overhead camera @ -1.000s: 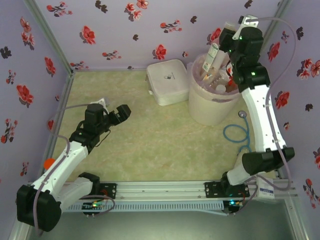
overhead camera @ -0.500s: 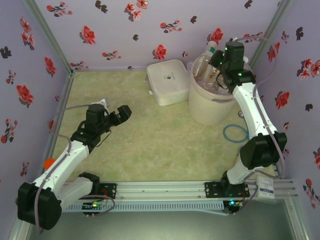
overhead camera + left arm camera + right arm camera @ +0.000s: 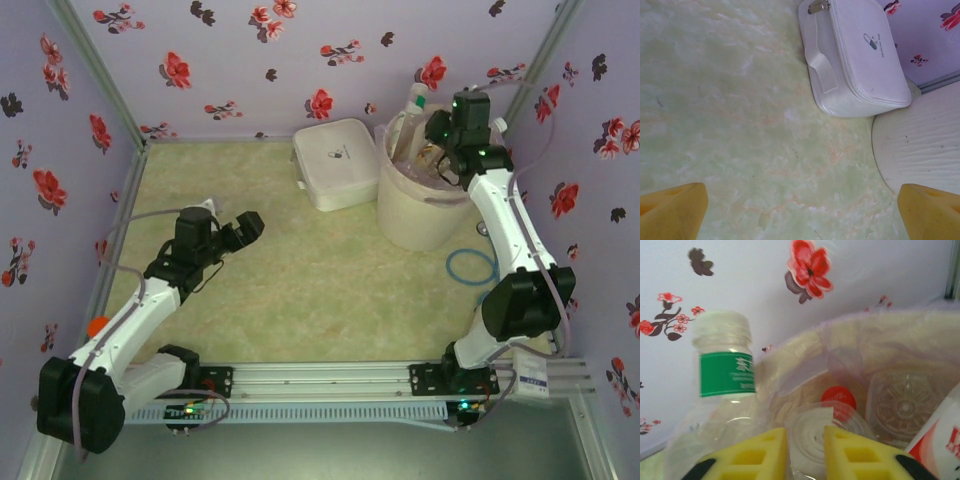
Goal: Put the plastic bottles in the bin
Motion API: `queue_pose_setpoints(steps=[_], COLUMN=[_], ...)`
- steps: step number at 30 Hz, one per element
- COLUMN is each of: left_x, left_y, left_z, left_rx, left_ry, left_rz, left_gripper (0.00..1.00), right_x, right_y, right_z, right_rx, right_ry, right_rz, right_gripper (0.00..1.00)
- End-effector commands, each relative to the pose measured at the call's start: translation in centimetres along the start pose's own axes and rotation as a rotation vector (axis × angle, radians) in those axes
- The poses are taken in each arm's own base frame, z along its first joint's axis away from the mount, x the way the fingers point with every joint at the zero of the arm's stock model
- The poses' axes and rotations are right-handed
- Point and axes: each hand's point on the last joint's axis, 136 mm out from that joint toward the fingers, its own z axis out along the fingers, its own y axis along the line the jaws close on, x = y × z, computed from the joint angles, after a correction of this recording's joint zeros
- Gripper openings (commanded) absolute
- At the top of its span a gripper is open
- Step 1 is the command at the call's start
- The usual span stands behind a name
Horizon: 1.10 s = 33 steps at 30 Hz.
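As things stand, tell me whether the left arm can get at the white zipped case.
Probably yes: the left pincer is open and faces the white case, with only bare tabletop between them.

The bin (image 3: 425,215) stands in the far right corner of the table (image 3: 290,290) with plastic bottles (image 3: 410,125) inside, a zippered case (image 3: 335,162) lies just left of it by the far edge, and a cable loop (image 3: 470,267) lies before it by the right edge
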Motion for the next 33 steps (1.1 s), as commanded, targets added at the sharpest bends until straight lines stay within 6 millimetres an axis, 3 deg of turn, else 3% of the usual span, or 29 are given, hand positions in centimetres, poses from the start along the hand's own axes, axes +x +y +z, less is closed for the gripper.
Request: queue_pose_setpoints(steps=[1, 4, 8, 14, 17, 22, 26, 29, 33], left_x=[-1.2, -1.2, -1.2, -2.3, -3.7, -6.6, -8.8, -9.7, -10.0], left_y=[-1.0, -1.0, -1.1, -1.0, -0.9, 0.2, 3.5, 6.3, 9.5], left_z=[-0.1, 0.0, -0.2, -1.3, -2.3, -4.4, -5.7, -6.5, -6.5], left_rx=[0.03, 0.03, 0.027, -0.048, -0.106, -0.227, -0.42, -0.546, -0.634], left_ry=[-0.026, -0.023, -0.016, -0.007, -0.048, -0.172, -0.295, -0.333, -0.355], left_rz=[0.019, 0.019, 0.045, 0.168, 0.233, 0.319, 0.365, 0.385, 0.434], left_gripper=[0.98, 0.98, 0.98, 1.0, 1.0, 1.0, 1.0, 1.0, 1.0], right_x=[-5.0, -6.1, -6.0, -2.1, -0.1, 4.7, 10.0, 13.6, 16.0], right_y=[1.3, 0.7, -1.6, -1.1, -0.9, 0.6, 1.6, -0.8, -5.9], right_z=[-5.2, -7.1, -8.9, -12.1, -14.6, -18.0, -18.2, -17.2, -15.3], right_rx=[-0.019, 0.041, 0.124, -0.035, -0.095, -0.254, -0.378, -0.287, -0.083], right_ry=[-0.116, -0.118, -0.093, -0.071, -0.104, -0.127, -0.01, 0.065, 0.061], right_rz=[-0.081, -0.157, -0.215, -0.31, -0.376, -0.497, -0.503, -0.579, -0.598], right_gripper=[0.36, 0.45, 0.59, 0.99, 1.0, 1.0, 0.99, 1.0, 1.0])
